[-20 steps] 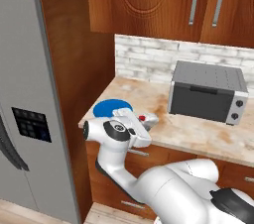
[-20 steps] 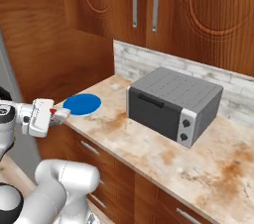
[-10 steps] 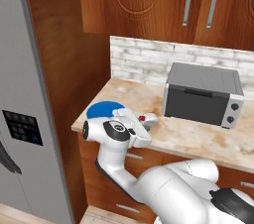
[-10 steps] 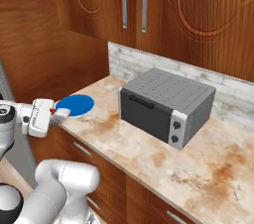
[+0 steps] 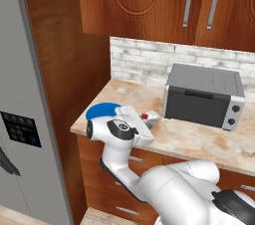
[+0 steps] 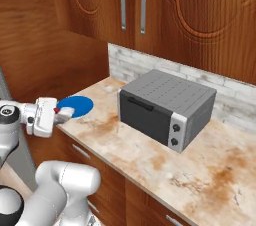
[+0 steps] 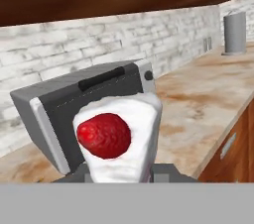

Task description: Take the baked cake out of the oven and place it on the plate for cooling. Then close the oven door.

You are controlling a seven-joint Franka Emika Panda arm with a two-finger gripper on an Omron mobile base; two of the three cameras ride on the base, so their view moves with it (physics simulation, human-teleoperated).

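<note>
My gripper is shut on the cake, a small whitish piece with a red spot on top. In the hand view the cake stands close in front of the camera, red spot facing it. The bright blue plate lies flat at the counter's left end. In the right base view my gripper holds the cake just at the near rim of the plate. The oven and the oven door are in view.
A silver toaster oven stands on the marble counter against the brick backsplash. A grey fridge rises at the left beyond a wooden side panel. Wooden cabinets hang above. A grey cylinder stands far along the counter.
Both base views have shifted a little, so the camera has moved; the fridge slides toward the left edge. The gripper stays shut on the cake beside the plate.
</note>
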